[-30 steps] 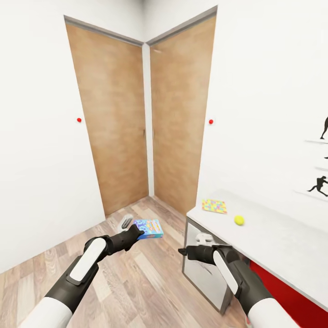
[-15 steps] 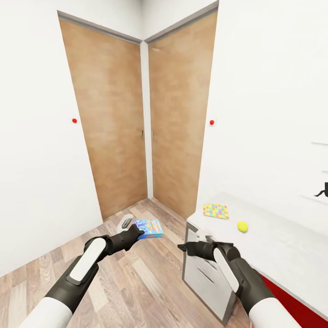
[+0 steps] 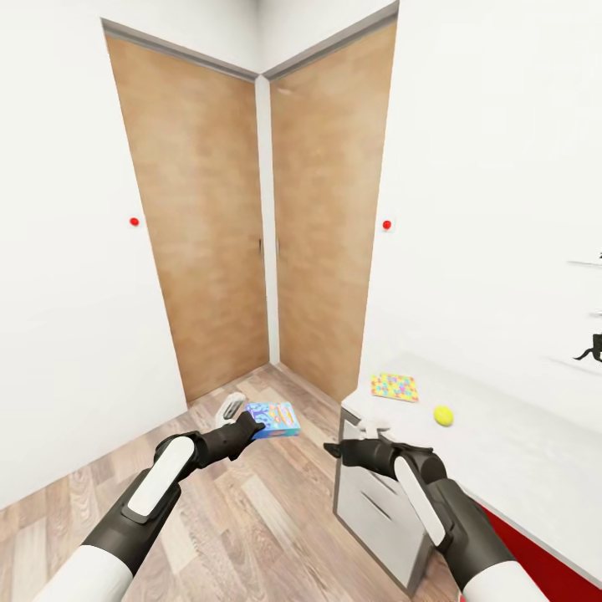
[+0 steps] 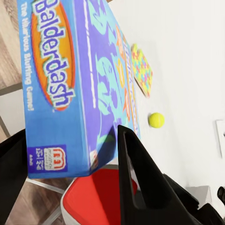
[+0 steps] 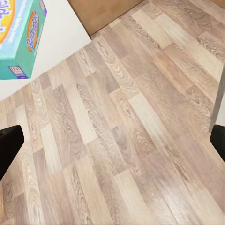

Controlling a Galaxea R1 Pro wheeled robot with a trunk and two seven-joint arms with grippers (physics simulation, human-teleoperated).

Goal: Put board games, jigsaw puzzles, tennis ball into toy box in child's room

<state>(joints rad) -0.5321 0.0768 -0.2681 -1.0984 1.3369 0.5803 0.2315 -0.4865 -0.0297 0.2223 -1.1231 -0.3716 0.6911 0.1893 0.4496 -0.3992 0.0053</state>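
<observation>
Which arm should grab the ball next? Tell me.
Right. Its gripper is open and beside the table holding the ball; the left gripper is shut on the game.

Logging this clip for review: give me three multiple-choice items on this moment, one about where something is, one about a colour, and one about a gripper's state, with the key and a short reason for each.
1. Where does the tennis ball lie?
A. on the white table
B. on the wooden floor
C. in the right gripper

2. What colour is the board game box that the left gripper carries?
A. red
B. mostly blue
C. black

3. How is the right gripper at this moment?
A. shut on the tennis ball
B. shut on the jigsaw puzzle
C. open with nothing in it

Key: 1 A, since the head view shows the ball on the tabletop near the jigsaw puzzle. 2 B, since the left wrist view shows a blue Balderdash box between the fingers. 3 C, since the right wrist view shows its fingers far apart over bare floor.
</observation>
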